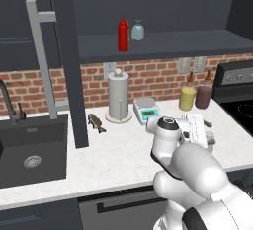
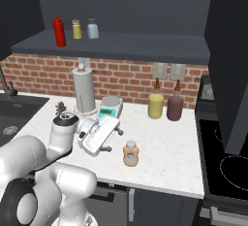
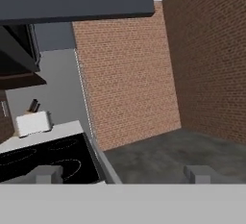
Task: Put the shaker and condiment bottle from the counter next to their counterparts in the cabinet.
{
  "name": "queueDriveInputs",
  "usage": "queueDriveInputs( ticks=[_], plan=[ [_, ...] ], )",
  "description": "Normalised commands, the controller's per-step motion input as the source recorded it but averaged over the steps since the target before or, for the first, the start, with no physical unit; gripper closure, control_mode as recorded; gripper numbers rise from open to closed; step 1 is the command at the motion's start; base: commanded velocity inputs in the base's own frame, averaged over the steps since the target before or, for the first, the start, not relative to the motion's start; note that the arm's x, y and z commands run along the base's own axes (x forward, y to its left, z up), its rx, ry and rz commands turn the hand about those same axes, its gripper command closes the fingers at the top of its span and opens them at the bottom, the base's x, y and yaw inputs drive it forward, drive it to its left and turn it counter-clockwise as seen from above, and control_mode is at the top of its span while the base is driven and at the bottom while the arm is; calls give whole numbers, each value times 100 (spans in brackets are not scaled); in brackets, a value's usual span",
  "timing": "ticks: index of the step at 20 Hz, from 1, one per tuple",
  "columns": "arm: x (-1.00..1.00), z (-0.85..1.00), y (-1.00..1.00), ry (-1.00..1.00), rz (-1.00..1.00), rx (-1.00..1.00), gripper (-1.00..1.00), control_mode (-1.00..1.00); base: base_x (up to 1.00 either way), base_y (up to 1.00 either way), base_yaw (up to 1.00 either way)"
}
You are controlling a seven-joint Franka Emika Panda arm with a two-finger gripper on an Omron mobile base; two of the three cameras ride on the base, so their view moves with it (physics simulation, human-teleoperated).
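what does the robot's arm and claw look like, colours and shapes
The arm is glossy white, built of fat rounded segments, with dark, near-black rings at the joints and a dark round cap on one joint. At its end sits a flat, boxy white hand carrying the claw, whose two small finger tips look grey and blocky. No cables or markings show.

A: Shaker (image 2: 92,28)?
B: Upright on cabinet shelf (image 2: 145,43), well above the end effector (image 2: 117,132).
A: Condiment bottle (image 2: 130,153)?
B: Orange-tan, upright on desk (image 2: 169,157), just beside the end effector.
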Motion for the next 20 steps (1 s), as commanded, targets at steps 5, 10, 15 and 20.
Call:
queueDriveInputs(
  ticks=[5,10,15,20],
  plan=[
    [0,-39,0,0,10,0,-100,-100,0,0,0],
    [1,-62,0,0,12,0,-100,-100,0,0,0],
    [0,-61,-13,0,15,0,-100,-100,0,0,0],
    [-2,-41,-32,0,15,2,-100,-100,0,0,0]
  ],
)
